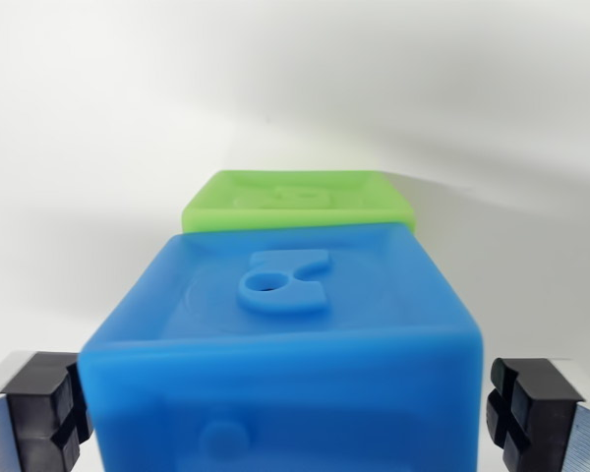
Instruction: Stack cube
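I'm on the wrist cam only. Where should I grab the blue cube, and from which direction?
Grip the blue cube on its two flat side walls, coming straight down from above. The fingers already flank it at the wrist view's left and right, jaws open, apparently with little clearance. Its embossed top gives no hold, and the green cube lies close behind it.

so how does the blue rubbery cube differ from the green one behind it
The blue rubbery cube sits nearest the camera, between the gripper's fingers, and fills most of the wrist view; the green rubbery cube lies beyond it, partly hidden. Both have raised embossed shapes on top and rounded edges.
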